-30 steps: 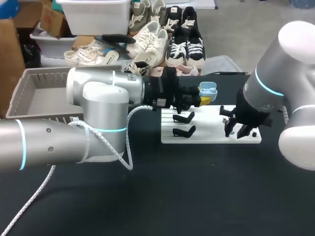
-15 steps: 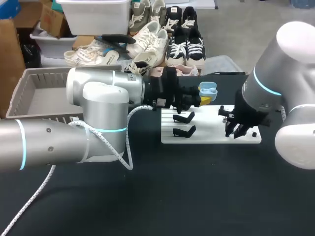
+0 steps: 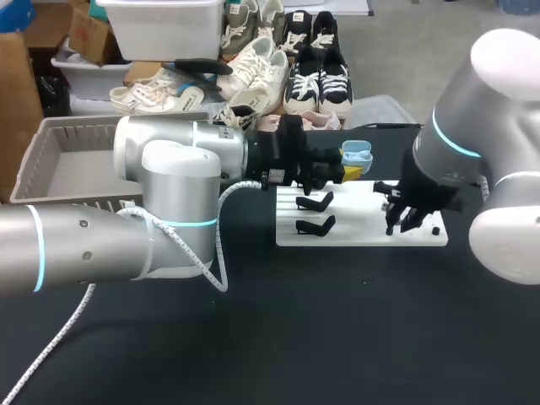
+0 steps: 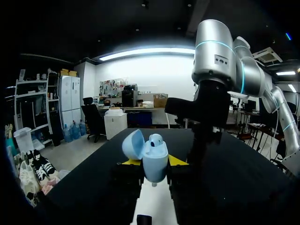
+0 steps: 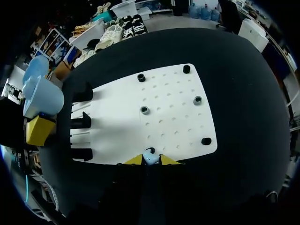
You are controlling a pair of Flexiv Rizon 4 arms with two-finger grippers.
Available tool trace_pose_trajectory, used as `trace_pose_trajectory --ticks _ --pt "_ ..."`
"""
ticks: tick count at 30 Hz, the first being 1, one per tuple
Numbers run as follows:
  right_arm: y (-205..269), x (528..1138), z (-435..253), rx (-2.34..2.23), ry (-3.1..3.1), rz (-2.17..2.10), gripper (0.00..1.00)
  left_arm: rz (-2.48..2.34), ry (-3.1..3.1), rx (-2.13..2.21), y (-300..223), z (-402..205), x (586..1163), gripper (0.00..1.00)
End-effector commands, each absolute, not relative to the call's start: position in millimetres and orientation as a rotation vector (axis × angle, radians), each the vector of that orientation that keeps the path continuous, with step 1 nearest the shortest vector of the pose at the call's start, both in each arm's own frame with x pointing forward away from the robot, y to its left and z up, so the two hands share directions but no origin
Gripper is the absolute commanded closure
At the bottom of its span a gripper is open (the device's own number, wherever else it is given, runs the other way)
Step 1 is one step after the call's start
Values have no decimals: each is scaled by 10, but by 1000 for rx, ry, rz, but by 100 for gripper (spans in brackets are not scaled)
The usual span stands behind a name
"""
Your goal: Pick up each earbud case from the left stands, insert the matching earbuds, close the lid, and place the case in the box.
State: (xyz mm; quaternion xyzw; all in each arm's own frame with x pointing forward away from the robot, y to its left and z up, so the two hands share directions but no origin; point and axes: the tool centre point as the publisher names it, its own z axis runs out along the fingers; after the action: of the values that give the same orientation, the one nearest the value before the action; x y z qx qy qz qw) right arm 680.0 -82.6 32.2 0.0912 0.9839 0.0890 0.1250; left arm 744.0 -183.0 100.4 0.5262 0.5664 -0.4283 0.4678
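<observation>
Tabletop (image 3: 253, 346) of matte black is shared by both arms. A light blue plastic earbud case (image 4: 153, 164) is clamped between the yellow tips of the left gripper (image 4: 154, 162), one tip pressed against each flank. The case is held upright and raised off the table, beside the end of the white perforated board (image 5: 168, 117) that carries the black hook-shaped stands (image 5: 80, 122). Its lid is hinged open and tilted back, and one pale earbud (image 4: 156, 139) is seen seated in the body.

At the opposite end of the board the right gripper (image 5: 151, 160) is lowered close to the surface. Its yellow tips are drawn nearly together and are closed from two sides on a small light blue earbud (image 5: 149, 158) — just beside a round black socket. Several short black round pegs (image 5: 206, 141) are spread over the bare part of the board ahead of the fingers.

In the head view two of the hook stands are seen unoccupied, and the two grippers are kept apart, with the stands between them. A grey slatted plastic box (image 3: 80, 135) is set at the far left of the table — well apart from the board, behind the left arm.
</observation>
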Motion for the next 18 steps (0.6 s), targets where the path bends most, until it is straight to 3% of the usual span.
trace_pose_trajectory --ticks 1,18 --pt "-860 6647 490 275 2835 243 100 -1048 1388 1287 -1825 1000 7426 100" --pt "-807 6310 1367 33 2798 348 100 -1048 1388 1287 -1825 1000 7426 100"
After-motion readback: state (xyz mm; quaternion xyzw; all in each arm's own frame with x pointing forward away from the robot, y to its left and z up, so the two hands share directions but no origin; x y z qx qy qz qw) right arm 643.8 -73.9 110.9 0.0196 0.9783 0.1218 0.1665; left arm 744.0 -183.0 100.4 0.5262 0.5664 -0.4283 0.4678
